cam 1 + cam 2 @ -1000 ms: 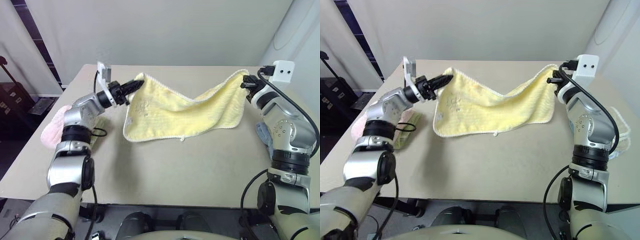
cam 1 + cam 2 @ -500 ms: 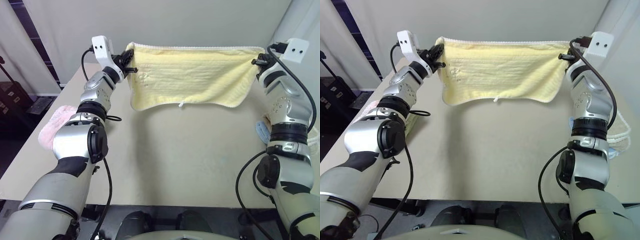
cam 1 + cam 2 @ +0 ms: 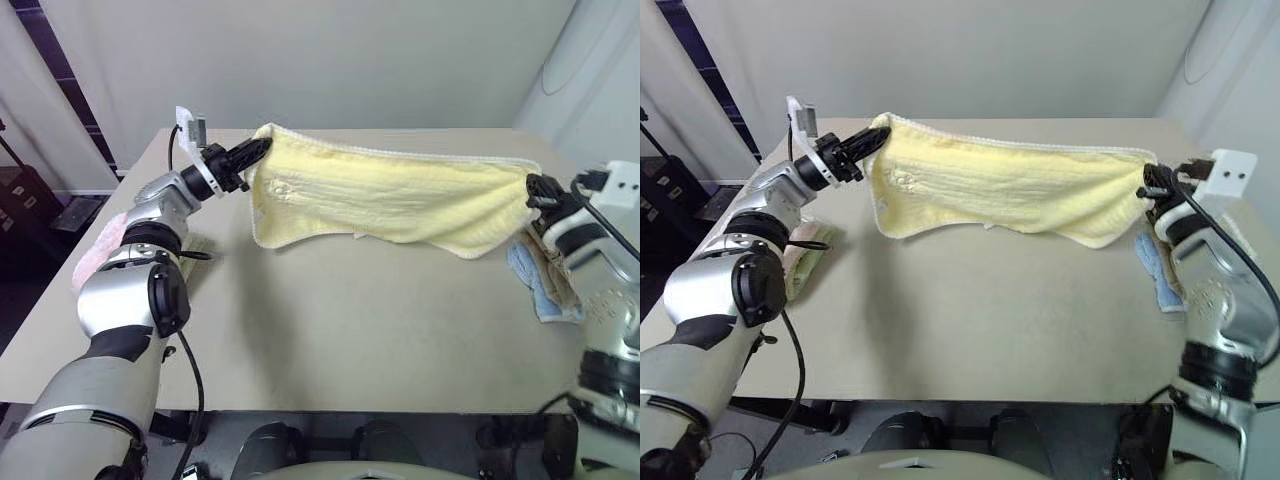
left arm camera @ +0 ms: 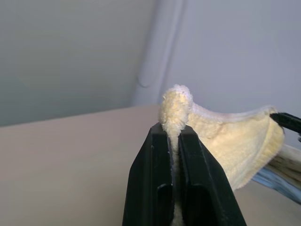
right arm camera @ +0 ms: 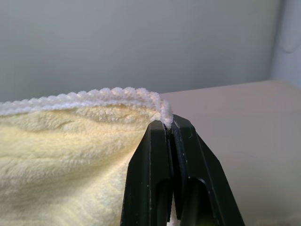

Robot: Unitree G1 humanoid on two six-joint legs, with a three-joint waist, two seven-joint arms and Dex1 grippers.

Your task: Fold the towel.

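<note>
Now | left gripper point(image 4: 173, 129) clamped on towel point(image 3: 400, 200) corner | right gripper point(image 5: 169, 123) clamped on opposite corner

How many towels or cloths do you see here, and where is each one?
5: the yellow towel stretched between the left gripper and right gripper; a pink towel and a pale cloth at the table's left edge; a blue cloth and a tan cloth under the right arm. More may be hidden.

Five towels point(image 3: 390, 200), two grippers point(image 3: 258, 152)
</note>
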